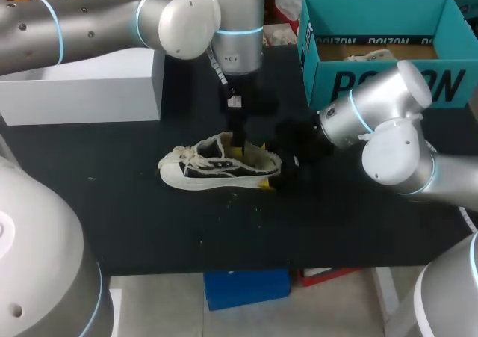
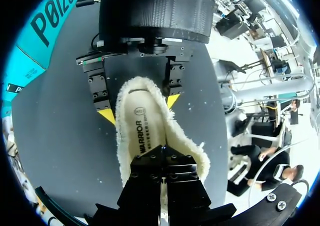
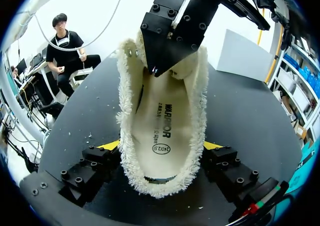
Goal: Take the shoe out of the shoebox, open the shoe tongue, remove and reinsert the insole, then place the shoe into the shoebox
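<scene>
One pale, fleecy-edged shoe (image 1: 220, 169) stands on its sole on the black table (image 1: 149, 232). Two grippers: the right gripper (image 3: 162, 146) clasps the heel from both sides. The left gripper (image 2: 162, 153), fingers pressed together, dips onto the insole (image 3: 160, 121). One open teal shoebox (image 1: 373, 83) stands rear right, one white box (image 1: 82, 90) rear left. Pale specks dot the table.

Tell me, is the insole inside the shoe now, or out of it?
Inside: the insole lies flat within the shoe, its printed surface visible.
</scene>
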You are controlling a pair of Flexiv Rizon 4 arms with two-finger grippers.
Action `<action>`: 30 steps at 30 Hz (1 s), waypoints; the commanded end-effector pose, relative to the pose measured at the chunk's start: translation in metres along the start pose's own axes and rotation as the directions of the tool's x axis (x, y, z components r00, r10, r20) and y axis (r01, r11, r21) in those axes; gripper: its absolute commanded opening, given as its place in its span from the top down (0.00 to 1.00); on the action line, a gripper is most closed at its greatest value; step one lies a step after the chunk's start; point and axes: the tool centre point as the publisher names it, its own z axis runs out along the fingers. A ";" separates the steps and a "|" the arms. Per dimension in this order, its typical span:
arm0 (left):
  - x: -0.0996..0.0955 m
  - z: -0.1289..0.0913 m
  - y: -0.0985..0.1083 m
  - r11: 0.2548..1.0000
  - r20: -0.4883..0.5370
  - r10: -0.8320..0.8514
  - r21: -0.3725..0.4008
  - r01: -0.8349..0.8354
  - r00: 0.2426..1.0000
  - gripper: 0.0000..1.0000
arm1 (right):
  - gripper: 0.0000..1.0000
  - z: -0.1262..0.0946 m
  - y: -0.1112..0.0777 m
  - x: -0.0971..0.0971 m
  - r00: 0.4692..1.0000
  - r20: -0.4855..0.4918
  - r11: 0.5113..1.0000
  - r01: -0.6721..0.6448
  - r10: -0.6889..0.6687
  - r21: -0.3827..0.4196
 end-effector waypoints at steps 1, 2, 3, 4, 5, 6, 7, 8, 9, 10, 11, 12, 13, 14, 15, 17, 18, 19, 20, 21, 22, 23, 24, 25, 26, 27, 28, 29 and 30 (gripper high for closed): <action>-0.001 0.008 0.001 1.000 -0.007 -0.007 -0.011 0.007 1.000 1.00 | 1.00 0.002 0.000 0.000 1.000 0.001 1.000 -0.001 0.001 0.003; 0.000 0.010 0.002 1.000 -0.010 -0.010 -0.012 0.010 1.000 1.00 | 1.00 0.002 0.000 0.000 1.000 0.001 1.000 -0.001 0.001 0.003; 0.000 0.012 0.003 1.000 -0.013 -0.014 -0.013 0.014 1.000 1.00 | 1.00 0.002 0.000 0.000 1.000 0.001 1.000 -0.001 0.001 0.003; 0.001 0.014 0.003 1.000 -0.011 -0.019 -0.019 0.019 1.000 1.00 | 1.00 0.002 0.000 0.000 1.000 0.001 1.000 -0.001 0.001 0.003; 0.001 0.015 0.004 1.000 -0.011 -0.020 -0.020 0.020 1.000 1.00 | 1.00 0.002 0.000 0.000 1.000 0.001 1.000 -0.001 0.001 0.003; 0.002 0.017 0.005 1.000 -0.012 -0.023 -0.021 0.022 1.000 1.00 | 1.00 0.002 0.000 0.000 1.000 0.001 1.000 -0.001 0.001 0.003; 0.002 0.018 0.005 0.999 -0.013 -0.025 -0.021 0.024 1.000 1.00 | 1.00 0.002 0.000 0.000 1.000 0.001 1.000 -0.001 0.001 0.003; 0.003 0.020 0.006 0.999 -0.013 -0.026 -0.022 0.026 1.000 1.00 | 1.00 0.002 0.000 0.000 1.000 0.001 1.000 -0.001 0.001 0.003; 0.004 0.021 0.006 0.999 -0.013 -0.028 -0.023 0.027 1.000 1.00 | 1.00 0.002 0.000 0.000 1.000 0.001 1.000 -0.001 0.001 0.003; 0.004 0.022 0.007 0.999 -0.012 -0.029 -0.023 0.028 1.000 1.00 | 1.00 0.002 0.000 0.000 1.000 0.001 1.000 -0.001 0.001 0.003; 0.005 0.023 0.007 0.999 -0.011 -0.030 -0.023 0.030 0.999 1.00 | 1.00 0.002 0.000 0.000 1.000 0.001 1.000 -0.001 0.001 0.003; 0.006 0.025 0.008 0.999 -0.011 -0.033 -0.023 0.033 0.999 1.00 | 1.00 0.002 0.000 0.000 1.000 0.001 1.000 -0.001 0.001 0.003; 0.006 0.026 0.009 0.999 -0.014 -0.037 -0.019 0.036 0.999 1.00 | 1.00 0.002 0.000 0.000 1.000 0.001 1.000 -0.001 0.001 0.003; 0.005 0.028 0.010 0.999 -0.015 -0.038 -0.018 0.038 0.999 1.00 | 1.00 0.002 0.000 0.000 1.000 0.001 1.000 -0.001 0.001 0.003; 0.005 0.029 0.011 0.999 -0.016 -0.040 -0.016 0.040 0.999 1.00 | 1.00 0.002 0.000 0.000 1.000 0.001 1.000 -0.001 0.001 0.003; 0.005 0.032 0.013 0.999 -0.020 -0.046 -0.013 0.045 0.999 1.00 | 1.00 0.002 0.000 0.000 1.000 0.001 1.000 -0.001 0.001 0.003; 0.003 0.035 0.015 0.999 -0.021 -0.050 -0.010 0.050 0.999 1.00 | 1.00 0.002 0.000 0.000 1.000 0.001 1.000 -0.001 0.001 0.003; 0.003 0.035 0.015 0.998 -0.021 -0.054 -0.010 0.054 0.998 1.00 | 1.00 0.002 0.000 0.000 1.000 0.001 1.000 -0.001 0.001 0.003; 0.001 0.037 0.017 0.998 -0.022 -0.058 -0.006 0.058 0.998 1.00 | 1.00 0.002 0.000 0.000 1.000 0.001 1.000 -0.001 0.001 0.003; 0.000 0.038 0.018 0.998 -0.023 -0.061 -0.001 0.061 0.998 1.00 | 1.00 0.002 0.000 0.000 1.000 0.001 1.000 -0.001 0.001 0.003; 0.000 0.039 0.018 0.998 -0.023 -0.064 0.001 0.064 0.998 1.00 | 1.00 0.002 0.000 0.000 1.000 0.001 1.000 -0.001 0.001 0.003; 0.000 0.039 0.018 0.998 -0.024 -0.065 0.002 0.065 0.998 1.00 | 1.00 0.002 0.000 0.000 1.000 0.001 1.000 -0.001 0.001 0.003; -0.001 0.040 0.019 0.998 -0.025 -0.068 0.005 0.068 0.997 1.00 | 1.00 0.002 0.000 0.000 1.000 0.001 1.000 -0.001 0.001 0.003; -0.001 0.040 0.018 0.998 -0.026 -0.069 0.007 0.069 0.997 1.00 | 1.00 0.002 0.000 0.000 1.000 0.001 1.000 -0.001 0.001 0.003; -0.001 0.041 0.018 0.997 -0.026 -0.070 0.009 0.070 0.997 1.00 | 1.00 0.002 0.000 0.000 1.000 0.001 1.000 -0.001 0.001 0.003; -0.001 0.041 0.018 0.997 -0.027 -0.071 0.011 0.071 0.997 1.00 | 1.00 0.002 0.000 0.000 1.000 0.001 1.000 -0.001 0.001 0.003; 0.000 0.042 0.018 0.997 -0.028 -0.073 0.017 0.073 0.997 1.00 | 1.00 0.002 0.000 0.000 1.000 0.001 1.000 -0.001 0.001 0.003; 0.000 0.043 0.017 0.997 -0.029 -0.073 0.020 0.074 0.997 1.00 | 1.00 0.002 0.000 0.000 1.000 0.001 1.000 -0.001 0.001 0.003; 0.001 0.043 0.017 0.997 -0.029 -0.075 0.023 0.076 0.997 1.00 | 1.00 0.002 0.000 0.000 1.000 0.001 1.000 -0.001 0.001 0.003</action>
